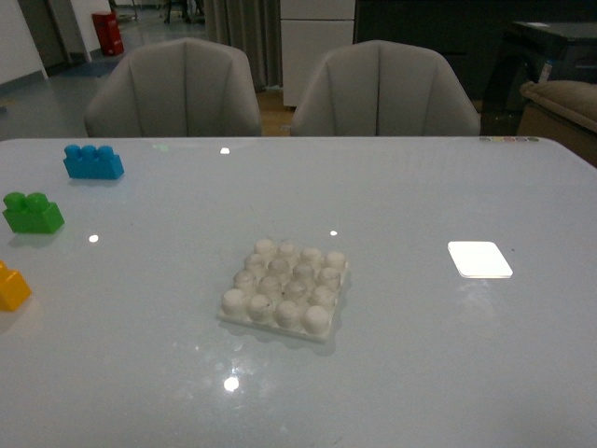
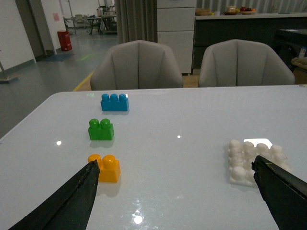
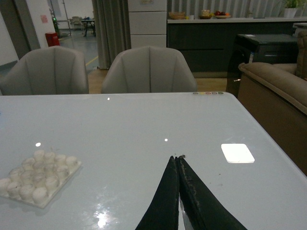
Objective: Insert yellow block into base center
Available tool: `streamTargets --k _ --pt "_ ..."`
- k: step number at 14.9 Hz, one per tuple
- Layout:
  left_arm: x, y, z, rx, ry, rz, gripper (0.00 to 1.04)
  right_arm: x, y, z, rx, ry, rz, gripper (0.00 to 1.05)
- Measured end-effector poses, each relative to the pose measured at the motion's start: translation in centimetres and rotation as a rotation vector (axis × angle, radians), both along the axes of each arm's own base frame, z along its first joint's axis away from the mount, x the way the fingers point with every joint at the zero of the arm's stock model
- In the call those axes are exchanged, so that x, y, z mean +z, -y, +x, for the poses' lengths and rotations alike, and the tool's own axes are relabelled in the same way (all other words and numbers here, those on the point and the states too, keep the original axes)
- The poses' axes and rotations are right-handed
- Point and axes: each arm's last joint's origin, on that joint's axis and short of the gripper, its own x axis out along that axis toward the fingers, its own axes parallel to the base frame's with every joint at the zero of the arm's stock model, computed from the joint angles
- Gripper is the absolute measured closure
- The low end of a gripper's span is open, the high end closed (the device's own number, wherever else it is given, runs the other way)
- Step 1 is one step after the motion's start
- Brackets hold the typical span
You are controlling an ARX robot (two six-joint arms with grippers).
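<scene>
The yellow block [image 1: 12, 287] lies at the table's left edge, partly cut off in the front view; the left wrist view shows its two studs [image 2: 104, 168]. The white studded base [image 1: 284, 288] sits mid-table, also seen from both wrists [image 2: 254, 160] [image 3: 37, 176]. My left gripper [image 2: 175, 165] hangs open above the table, one finger beside the yellow block, the other over the base's edge, nothing between them. My right gripper [image 3: 176, 157] is shut on nothing, over bare table to the right of the base. Neither arm shows in the front view.
A green two-stud brick [image 1: 32, 213] [image 2: 101, 130] and a blue three-stud brick [image 1: 92, 161] [image 2: 114, 102] stand behind the yellow block on the left. Two grey chairs [image 1: 173, 89] stand beyond the far edge. A bright window reflection [image 1: 479, 259] lies right of the base.
</scene>
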Motion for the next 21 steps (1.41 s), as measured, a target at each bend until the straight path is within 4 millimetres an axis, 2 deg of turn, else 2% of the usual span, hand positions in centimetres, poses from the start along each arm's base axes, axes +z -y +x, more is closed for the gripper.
streamTargets --k 10,11,13,14,17,18,19,20,21 --pt "0.0 0.0 0.0 0.0 0.0 0.0 0.07 -0.1 0.0 -0.8 0.0 -0.006 0.0 1.03" --pt "0.0 0.0 0.0 0.0 0.0 0.0 0.07 -0.3 0.0 -1.9 0.0 0.0 0.0 1.03" --pt "0.0 0.0 0.0 0.0 0.0 0.0 0.07 -0.4 0.0 -1.9 -0.002 -0.011 0.0 1.03" --pt "0.0 0.0 0.0 0.0 0.0 0.0 0.07 -0.4 0.0 -1.9 -0.002 -0.011 0.0 0.97" --pt "0.0 0.0 0.0 0.0 0.0 0.0 0.07 -0.4 0.0 -1.9 -0.002 -0.011 0.0 0.52" --pt "0.0 0.0 0.0 0.0 0.0 0.0 0.07 -0.4 0.0 -1.9 -0.002 -0.011 0.0 0.41" --pt "-0.2 0.0 0.0 0.016 -0.055 -0.012 0.07 -0.4 0.0 -1.9 -0.002 -0.011 0.0 0.3" --pt "0.0 0.0 0.2 0.079 -0.247 -0.047 0.07 -0.4 0.0 -1.9 -0.002 -0.011 0.0 0.17" --pt "0.7 -0.2 0.6 0.099 -0.249 -0.063 0.07 -0.4 0.0 -1.9 -0.001 -0.011 0.0 0.05"
